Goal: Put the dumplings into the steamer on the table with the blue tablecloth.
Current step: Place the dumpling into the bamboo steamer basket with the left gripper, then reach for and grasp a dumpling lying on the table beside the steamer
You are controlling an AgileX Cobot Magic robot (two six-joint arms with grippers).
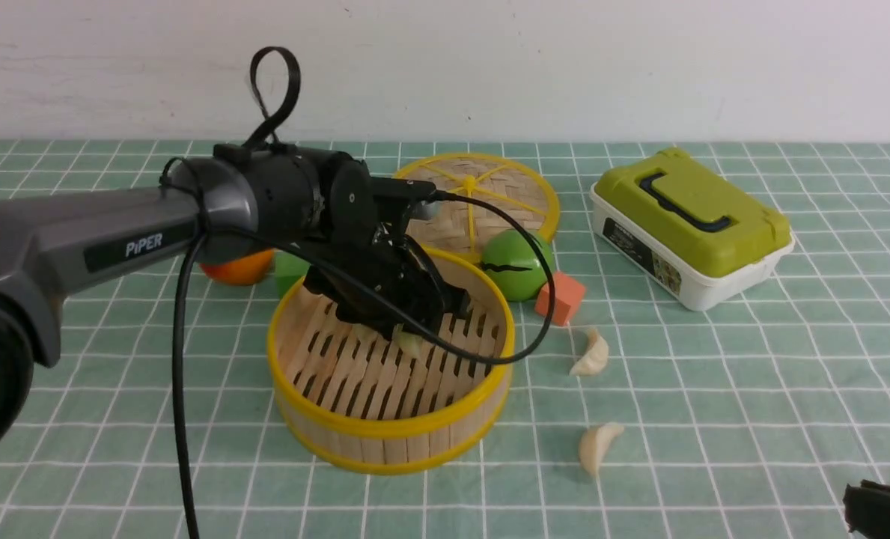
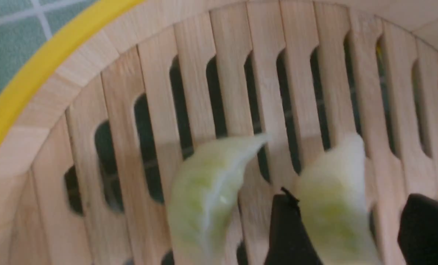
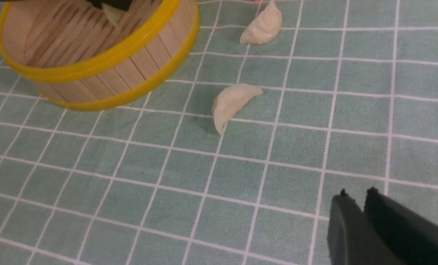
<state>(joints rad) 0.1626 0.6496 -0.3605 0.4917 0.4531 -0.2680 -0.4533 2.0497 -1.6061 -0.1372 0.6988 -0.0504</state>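
Left gripper (image 1: 405, 331), jaws spread & seemingly let go, sits in the round yellow-rimmed bamboo steamer (image 1: 385, 430) w/ two pale green pleated dumplings (image 2: 204, 198) on its slats. Two smooth off-white crescent dumplings (image 1: 598, 447) lie on the teal grid tablecloth (image 1: 714, 389) right of it, nearest one fwd-left of the closed right gripper (image 3: 357, 195), long axis slanting.

Blurred green dumplings (image 2: 207, 198); right pincer (image 3: 357, 193) mostly beyond the frame edge.

Green grid tablecloth (image 1: 714, 389): steamer (image 1: 385, 442) at centre, lid (image 1: 504, 206) on its far side. Far dumpling (image 1: 591, 355) and near dumpling (image 1: 598, 447) lie right of the steamer, apart.
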